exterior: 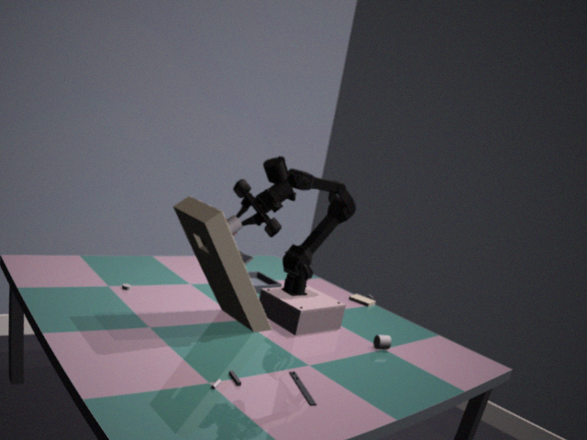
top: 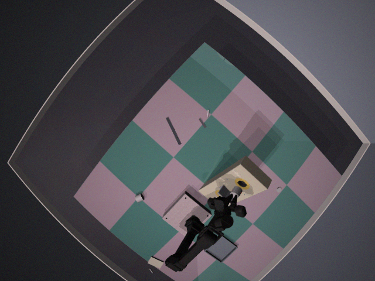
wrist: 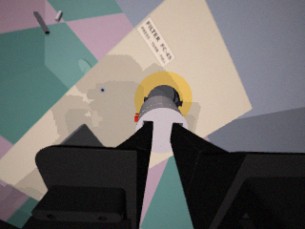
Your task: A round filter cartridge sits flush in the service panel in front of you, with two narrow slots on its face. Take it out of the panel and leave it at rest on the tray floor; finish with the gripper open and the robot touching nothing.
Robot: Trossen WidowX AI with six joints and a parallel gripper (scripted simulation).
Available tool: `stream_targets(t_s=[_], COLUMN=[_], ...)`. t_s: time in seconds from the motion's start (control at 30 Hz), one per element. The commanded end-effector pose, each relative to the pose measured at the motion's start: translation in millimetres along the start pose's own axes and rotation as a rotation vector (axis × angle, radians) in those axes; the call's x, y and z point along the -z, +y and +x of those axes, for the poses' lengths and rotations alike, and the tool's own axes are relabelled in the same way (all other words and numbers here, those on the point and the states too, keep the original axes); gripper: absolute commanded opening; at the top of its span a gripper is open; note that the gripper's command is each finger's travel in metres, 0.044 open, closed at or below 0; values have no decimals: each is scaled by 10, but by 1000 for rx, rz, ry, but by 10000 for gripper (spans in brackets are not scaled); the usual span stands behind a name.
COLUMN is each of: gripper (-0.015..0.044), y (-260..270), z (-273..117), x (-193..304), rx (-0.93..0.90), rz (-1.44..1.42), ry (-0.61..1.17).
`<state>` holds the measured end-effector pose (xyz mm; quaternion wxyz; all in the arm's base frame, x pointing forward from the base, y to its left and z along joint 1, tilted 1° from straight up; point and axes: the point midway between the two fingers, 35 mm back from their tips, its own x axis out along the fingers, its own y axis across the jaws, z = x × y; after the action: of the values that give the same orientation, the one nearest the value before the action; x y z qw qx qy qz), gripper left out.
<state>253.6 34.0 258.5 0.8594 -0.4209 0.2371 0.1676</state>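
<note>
Grey-white cylinder (top: pixel 139 197) (exterior: pixel 382 342), lying on its side, comes first at the left of the top view. Next, nearer the bottom edge, is a flat cream block (top: pixel 156 261) (exterior: pixel 361 300). A long dark bar (top: pixel 173 130) (exterior: pixel 302 388) lies on a pink square. The pinkish base (top: pixel 174 213) (exterior: pixel 319 318) carries the black arm (top: pixel 193 246) (exterior: pixel 325 232), which reaches up and across to the panel. Farther up the table lie a short dark rod (top: pixel 202 122) (exterior: pixel 235 378) (wrist: pixel 41 22) and, just beside it, a small white rod (top: pixel 208 113) (exterior: pixel 215 384) (wrist: pixel 58 15).

Partly under the arm in that view sits the grey tray (top: pixel 221 248) (exterior: pixel 265 285). Beyond it the cream panel (top: pixel 208 188) (exterior: pixel 239 277) (wrist: pixel 210 57) leans at a slant, a grey flap (top: pixel 224 191) (exterior: pixel 245 257) (wrist: pixel 85 135) jutting from it.

The claw (top: pixel 233 198) (exterior: pixel 240 219) (wrist: pixel 160 126) is pinching the cartridge (top: pixel 236 191) (exterior: pixel 233 224) (wrist: pixel 161 114), its tips in the two slots of the pale face. The cartridge stands out in front of the panel by the yellow ring (top: pixel 237 182) (wrist: pixel 140 93), dark opening showing behind; whether its far end is fully clear, I cannot tell. A small pale piece (top: pixel 279 189) (exterior: pixel 126 287) lies right of the panel.
</note>
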Motion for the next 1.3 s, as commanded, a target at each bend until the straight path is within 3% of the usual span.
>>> stream_targets(t_s=[0.0, 0.6, 0.73, 1.27], gripper=[0, 0, 91, 91], y=[96, 524, 477, 398], z=[7, 93, 82, 64], x=[88, 456, 410, 348], rx=[3, 2, -7, 2], rz=[4, 4, -1, 4], ry=[1, 3, 6, 2])
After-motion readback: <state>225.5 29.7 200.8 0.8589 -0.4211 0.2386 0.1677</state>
